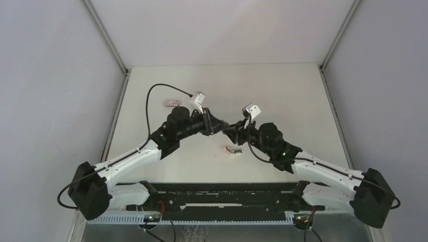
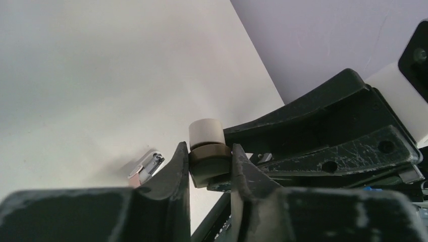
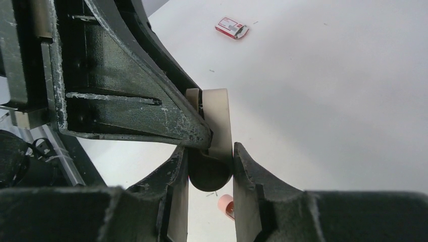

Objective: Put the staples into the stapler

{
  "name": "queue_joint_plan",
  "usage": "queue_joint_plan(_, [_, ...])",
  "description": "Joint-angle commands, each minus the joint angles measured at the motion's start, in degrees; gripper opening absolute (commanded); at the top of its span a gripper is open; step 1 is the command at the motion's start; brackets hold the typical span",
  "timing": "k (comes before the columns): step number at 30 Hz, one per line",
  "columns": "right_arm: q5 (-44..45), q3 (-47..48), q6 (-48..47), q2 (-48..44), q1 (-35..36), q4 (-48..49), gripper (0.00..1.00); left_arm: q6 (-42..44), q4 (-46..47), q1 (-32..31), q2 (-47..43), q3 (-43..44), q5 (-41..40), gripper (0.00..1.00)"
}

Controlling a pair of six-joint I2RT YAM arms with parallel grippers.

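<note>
My left pincer (image 2: 209, 156) clamps a dark tool (image 2: 209, 171) in mid-air as my right pincer opens to release it. The stapler (image 1: 233, 149) lies on the surface (image 1: 282, 91) just nearer. I judge it light, slick plastic, best pinched across its long sides.

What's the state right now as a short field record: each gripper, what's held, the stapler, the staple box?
left gripper: closed on the cream-and-brown tool
right gripper: opening around the same tool, from the opposite side
tool: held above the table by the left gripper
stapler: lying on the table on the near side of the grippers, unheld
staple box: on the table, far left, untouched
loading: apparently not started
</note>
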Motion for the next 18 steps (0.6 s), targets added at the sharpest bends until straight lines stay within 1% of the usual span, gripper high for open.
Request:
queue_joint_plan(1, [-2.05, 0.78, 0.24, -4.95, -0.9, 2.35, 0.29, 1.89, -1.05, -0.06, -2.68, 2.11, -1.05, 0.0])
queue_joint_plan(3, [-5.71, 0.87, 0.69, -8.77, -2.72, 0.18, 0.57, 2.63, -2.72, 0.14, -4.09, 2.24, -2.74, 0.0])
queue_joint_plan(4, [-7.92, 0.91, 1.05, -10.46, -4.13, -1.55, 0.63, 4.33, -3.38, 0.39, -4.67, 2.2, -3.1, 0.0])
queue_joint_plan(5, [-10.56, 1.14, 1.62, -11.94, -5.82, -3.22, 0.68, 4.98, -3.75, 0.8, -5.32, 1.98, -3.15, 0.0])
queue_joint_plan(8, [-21.57, 1.92, 3.89, -14.77, -12.37, -7.15, 0.72, 7.3, -3.59, 2.27, -7.2, 1.19, -0.64, 0.0])
queue_joint_plan(10, [-29.93, 2.95, 5.59, -15.12, -16.81, -9.52, 0.73, 10.1, -2.0, 2.97, -8.05, 0.49, 4.69, 0.0])
queue_joint_plan(12, [-37.49, 4.52, 6.62, -14.44, -20.45, -11.78, 0.73, 13.94, -1.78, 3.02, -8.37, 0.91, 13.33, 0.0])
queue_joint_plan(14, [-44.0, 5.98, 7.83, -13.48, -22.78, -12.74, 0.73, 16.85, -1.95, 2.82, -9.07, 1.33, 20.32, 0.0])
queue_joint_plan(16, [-50.61, 7.16, 9.62, -12.38, -23.88, -12.02, 0.73, 19.14, -1.98, 2.38, -10.65, 0.6, 23.82, 0.0])
queue_joint_plan(18, [-54.76, 8.08, 11.73, -11.19, -23.68, -10.12, 0.73, 20.68, -2.18, 2.0, -11.94, 0.32, 27.12, 0.0])
